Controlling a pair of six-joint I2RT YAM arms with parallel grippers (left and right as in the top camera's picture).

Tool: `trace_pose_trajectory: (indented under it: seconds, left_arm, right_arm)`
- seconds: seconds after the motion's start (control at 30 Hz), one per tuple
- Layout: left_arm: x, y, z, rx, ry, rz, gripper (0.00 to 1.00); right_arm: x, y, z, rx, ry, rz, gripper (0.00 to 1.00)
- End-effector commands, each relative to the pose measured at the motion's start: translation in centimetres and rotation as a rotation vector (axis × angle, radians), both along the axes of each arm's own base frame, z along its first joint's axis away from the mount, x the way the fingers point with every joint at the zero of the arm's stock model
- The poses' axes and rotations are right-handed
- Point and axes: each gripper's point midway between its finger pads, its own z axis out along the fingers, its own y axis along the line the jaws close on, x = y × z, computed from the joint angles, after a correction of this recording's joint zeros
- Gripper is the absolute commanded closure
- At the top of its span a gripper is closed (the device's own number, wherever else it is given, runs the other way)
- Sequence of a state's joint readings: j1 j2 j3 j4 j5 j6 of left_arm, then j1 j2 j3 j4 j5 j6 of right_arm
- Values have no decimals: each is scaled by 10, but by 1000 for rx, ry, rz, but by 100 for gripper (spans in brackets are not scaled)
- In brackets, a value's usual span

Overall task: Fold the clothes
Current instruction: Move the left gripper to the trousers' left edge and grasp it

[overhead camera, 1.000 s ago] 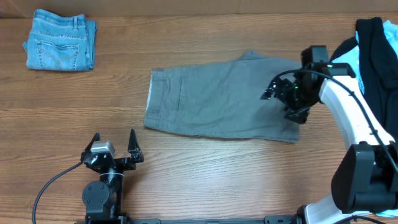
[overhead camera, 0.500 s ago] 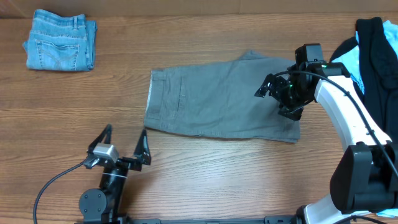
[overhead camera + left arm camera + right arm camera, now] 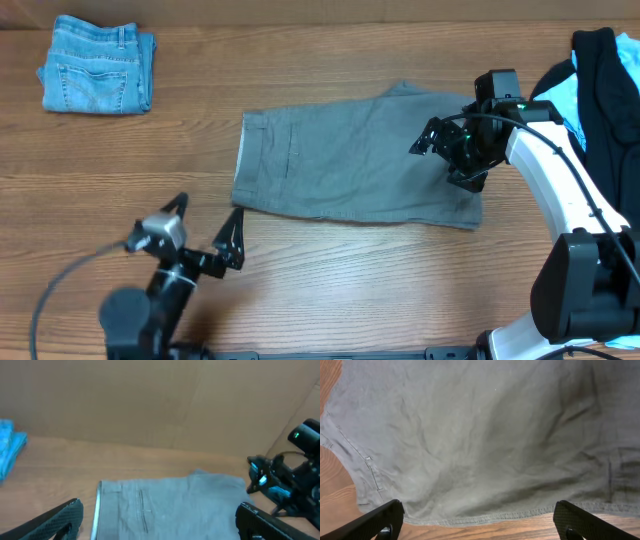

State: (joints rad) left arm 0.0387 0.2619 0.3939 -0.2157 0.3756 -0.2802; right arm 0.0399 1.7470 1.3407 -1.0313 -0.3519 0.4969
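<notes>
Inspected wooden surface (image 3: 350, 60) carrying all items. Found grey shorts (image 3: 340, 165) spread flat near its middle, waistband end to the left and leg hems to the right; taken as reference for all positions below.

Noted heap of dark and light-blue clothing (image 3: 605, 80) well to the right of the shorts. Noted folded blue jeans (image 3: 97, 78) well apart to the upper left of the shorts.

Located right gripper (image 3: 445, 160) over the right end of the shorts; unable to tell how far above the fabric or whether touching. Recorded its jaws spread wide and holding nothing, with only grey cloth and a stitched hem between them in the wrist view.

Located left gripper (image 3: 207, 225) just below the lower left corner of the shorts, clear of the fabric, over bare wood. Recorded its jaws likewise spread wide and holding nothing, facing the shorts.
</notes>
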Motion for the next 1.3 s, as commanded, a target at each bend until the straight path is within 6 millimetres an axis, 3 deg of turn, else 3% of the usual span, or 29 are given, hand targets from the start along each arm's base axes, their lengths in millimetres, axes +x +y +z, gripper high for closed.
trace_pose_trajectory:
  seconds: [0.0, 0.17, 0.33, 0.47, 0.7, 0.8, 0.97, 1.27]
  left_arm:
    - [14, -6, 15, 39, 88, -41, 0]
    - [32, -28, 25, 40, 272, -200, 0]
    - [56, -36, 20, 36, 404, -271, 0]
    - [73, -33, -15, -3, 552, -253, 0]
    - [111, -35, -57, -39, 652, -268, 0]
    - [125, -33, -87, -28, 726, -261, 0]
    - [138, -32, -140, -13, 852, -280, 0]
    - [145, 1, -193, 97, 996, -100, 0]
  right_arm:
    - [5, 2, 5, 6, -21, 3, 0]
    - [5, 2, 5, 6, -21, 3, 0]
    - [5, 2, 5, 6, -21, 3, 0]
    - [5, 2, 5, 6, -21, 3, 0]
    - [5, 2, 5, 6, -21, 3, 0]
    - [5, 2, 5, 6, -21, 3, 0]
    - [5, 2, 5, 6, -21, 3, 0]
    - [5, 2, 5, 6, -21, 3, 0]
